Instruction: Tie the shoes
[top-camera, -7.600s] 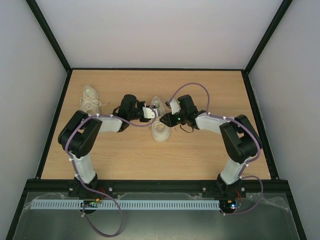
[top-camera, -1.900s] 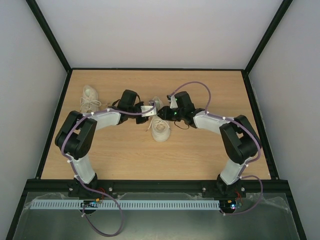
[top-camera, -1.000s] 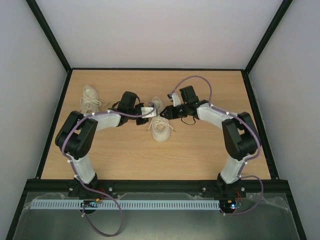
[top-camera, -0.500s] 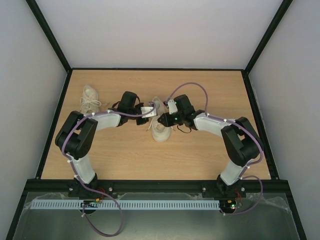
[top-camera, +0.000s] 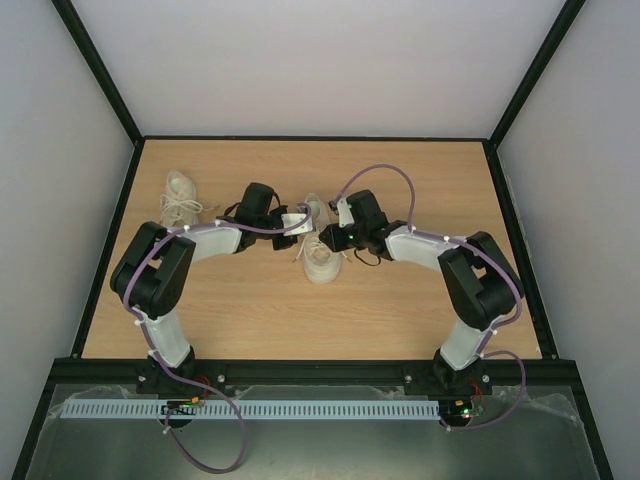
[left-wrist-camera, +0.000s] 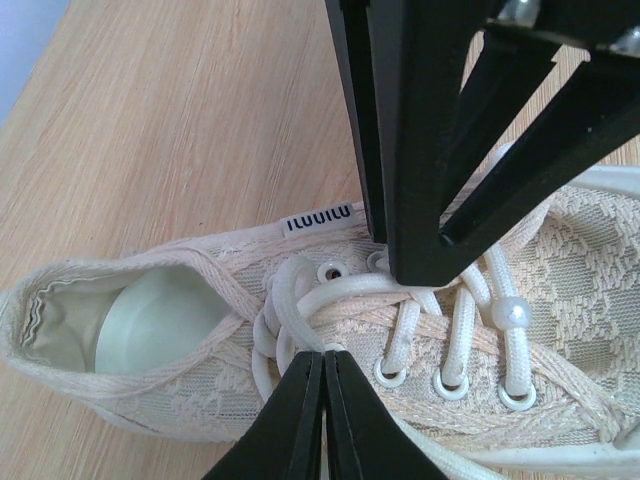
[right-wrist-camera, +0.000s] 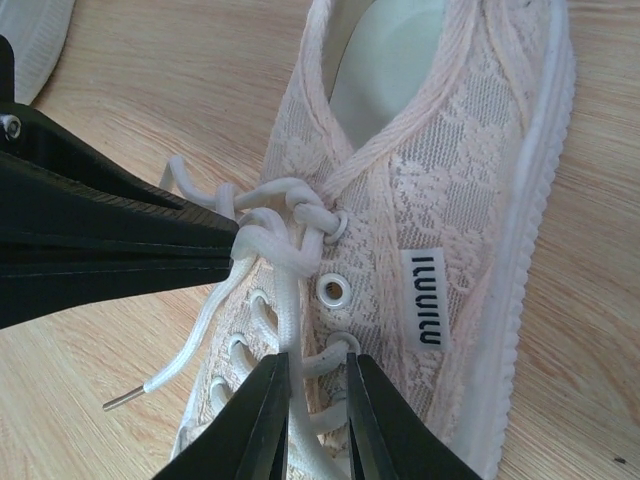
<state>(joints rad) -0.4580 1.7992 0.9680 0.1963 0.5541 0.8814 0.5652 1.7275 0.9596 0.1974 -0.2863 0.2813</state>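
One cream-white shoe (top-camera: 320, 260) lies mid-table, toe toward me. The other shoe (top-camera: 181, 197) lies at the far left, untouched. My left gripper (top-camera: 300, 222) is at the middle shoe's left side; in the left wrist view (left-wrist-camera: 325, 355) it is shut on a white lace (left-wrist-camera: 290, 295) near the top eyelets. My right gripper (top-camera: 329, 238) is over the shoe from the right; in the right wrist view (right-wrist-camera: 317, 375) its jaws stand slightly apart with a lace strand (right-wrist-camera: 290, 300) running between them, not pinched. The lace crossing (right-wrist-camera: 265, 230) sits at the left gripper's tip.
A loose lace end with a metal tip (right-wrist-camera: 150, 385) lies on the wooden table (top-camera: 420, 300). Black frame posts and grey walls enclose the table on the left, right and back.
One second ago my right gripper was a little farther from me at the shoe; it has since come slightly nearer, over the laces. The left gripper has held still on the lace.
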